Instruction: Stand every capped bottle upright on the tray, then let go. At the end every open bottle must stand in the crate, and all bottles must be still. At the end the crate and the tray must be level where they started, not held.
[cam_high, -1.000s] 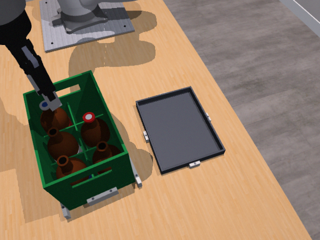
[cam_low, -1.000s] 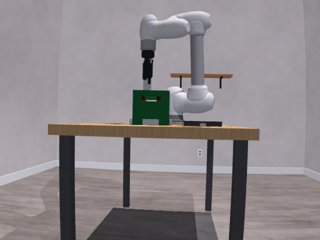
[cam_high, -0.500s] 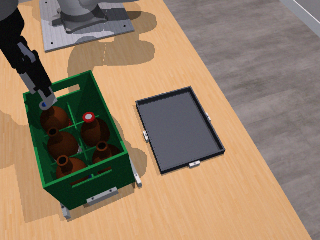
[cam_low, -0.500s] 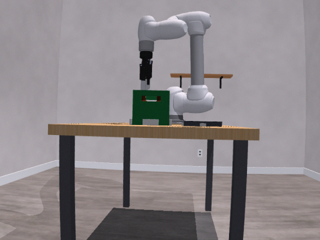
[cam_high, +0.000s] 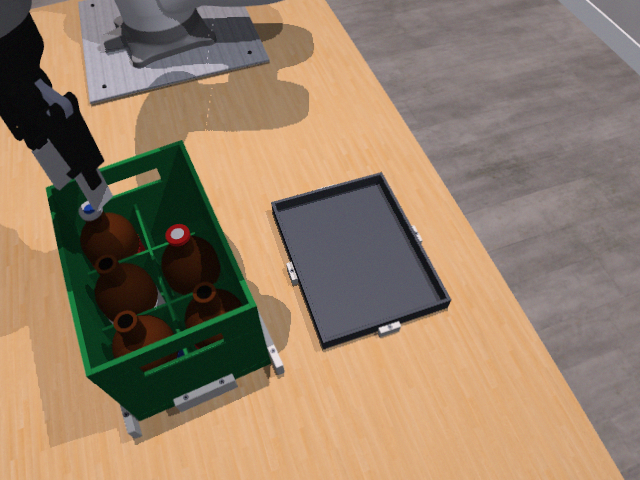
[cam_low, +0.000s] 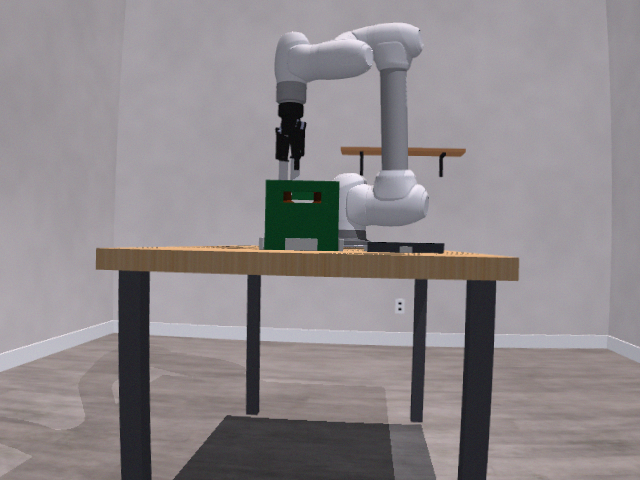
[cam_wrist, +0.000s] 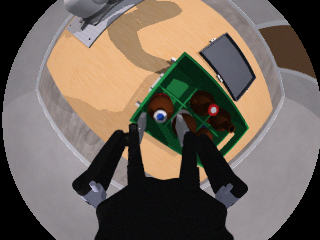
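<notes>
Gripper (cam_high: 80, 190) (cam_low: 289, 174) (cam_wrist: 161, 120) is hanging partly open, holding nothing.
Blue-capped bottle (cam_high: 110, 237) (cam_wrist: 161, 104), standing at crate's (cam_high: 227, 356) (cam_low: 302, 222) (cam_wrist: 192, 65) eleven o'clock from above, is looking slippery; neck's needing gentle pinching.

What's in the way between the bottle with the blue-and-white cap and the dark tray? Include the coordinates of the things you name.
The green crate's walls (cam_high: 173, 392) (cam_low: 302, 222) and inner dividers surround the bottle (cam_high: 109, 240) (cam_wrist: 161, 106); beyond them, nothing visible blocks the tray (cam_high: 361, 258) (cam_low: 407, 245) (cam_wrist: 227, 65).

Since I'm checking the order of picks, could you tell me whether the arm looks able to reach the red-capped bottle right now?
Probably yes: the red-capped bottle's neck looks uncovered from above, though neighbouring bottles and crate walls leave little room.
</notes>
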